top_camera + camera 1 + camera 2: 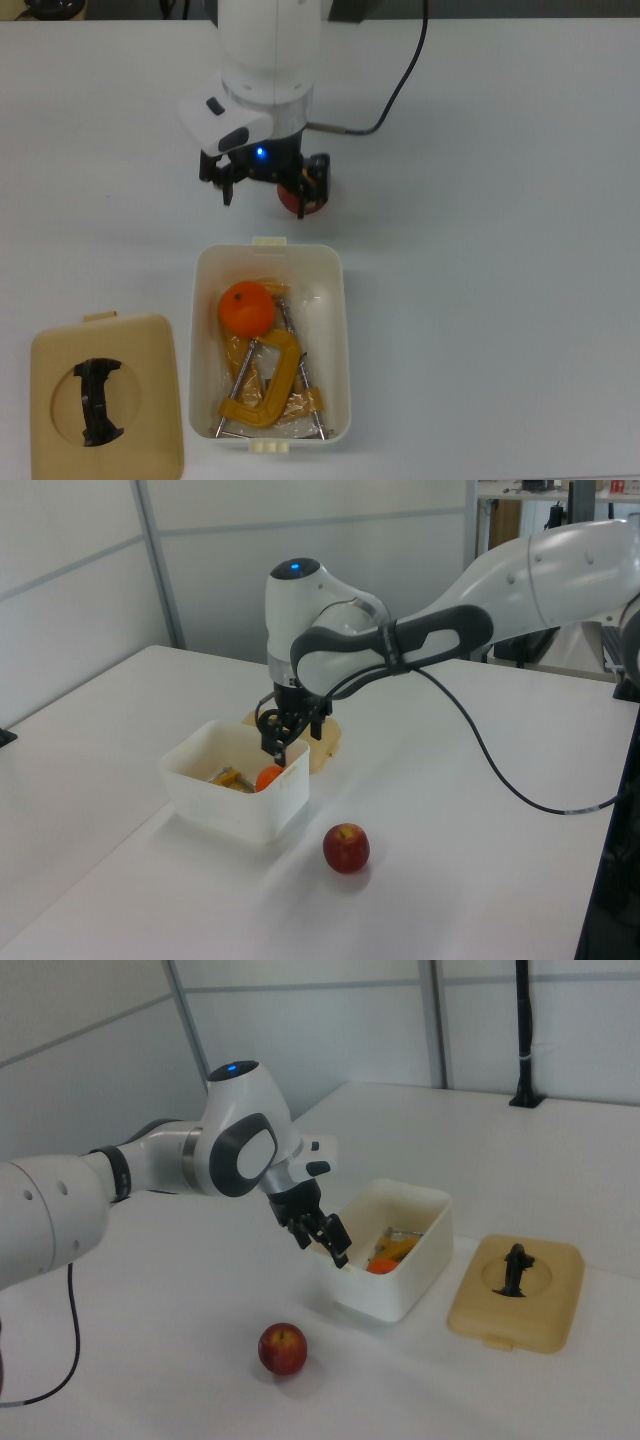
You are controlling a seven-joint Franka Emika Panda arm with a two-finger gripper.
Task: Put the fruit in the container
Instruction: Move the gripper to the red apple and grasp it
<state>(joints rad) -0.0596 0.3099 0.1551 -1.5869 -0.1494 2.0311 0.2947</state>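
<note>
The orange fruit lies in the cream-white container on top of yellow C-clamps; the left view shows the orange at the tub's near wall, and the right view shows the orange inside the tub. The red apple rests on the table outside the tub. In the top view the apple is mostly hidden under my gripper. The gripper hangs open and empty, above the table just past the tub's short end.
A flat tan lid with a black handle lies on the table at the top view's left of the tub. The arm's black cable trails across the white table toward the top view's top.
</note>
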